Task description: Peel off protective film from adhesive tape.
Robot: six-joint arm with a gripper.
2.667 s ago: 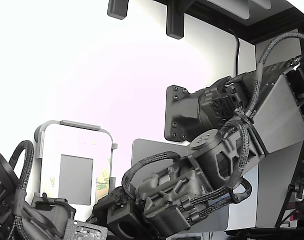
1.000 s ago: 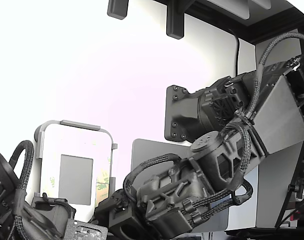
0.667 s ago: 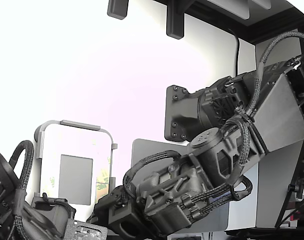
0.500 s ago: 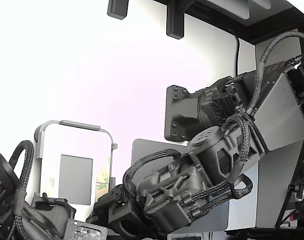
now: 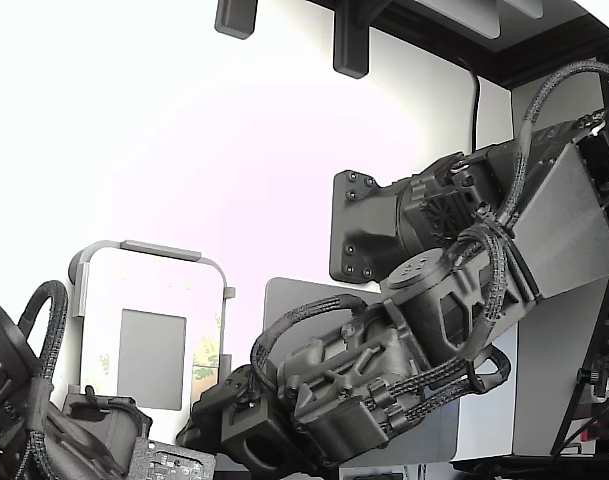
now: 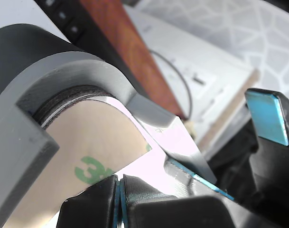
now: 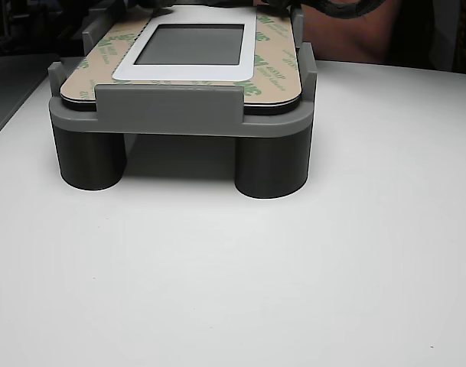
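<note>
The protective film (image 6: 87, 147) is a pale tan strip with green logos on the adhesive tape that rims the white rounded panel (image 7: 194, 70). In the wrist view my gripper (image 6: 119, 192) has its two ribbed black pads pressed together at the film's edge by the panel's corner. The rest of the film lies flat. In the exterior view the gripper (image 5: 209, 425) sits low at the panel's (image 5: 149, 285) lower right corner, where the film (image 5: 206, 362) runs up the edge. The film (image 7: 275, 46) also borders the panel in the other view.
A grey fixture (image 7: 167, 111) on round legs holds the panel above a white table (image 7: 294, 267); its curved wall (image 6: 63, 66) is close beside my pads. A grey patch (image 7: 190, 43) fills the panel's middle. A dark part with a blue pad (image 6: 264, 116) stands near. Another arm (image 5: 44, 430) is at the exterior view's lower left.
My arm's wrist has shifted slightly right and up beside the panel's lower right corner. The panel and the film on it have not visibly moved.
</note>
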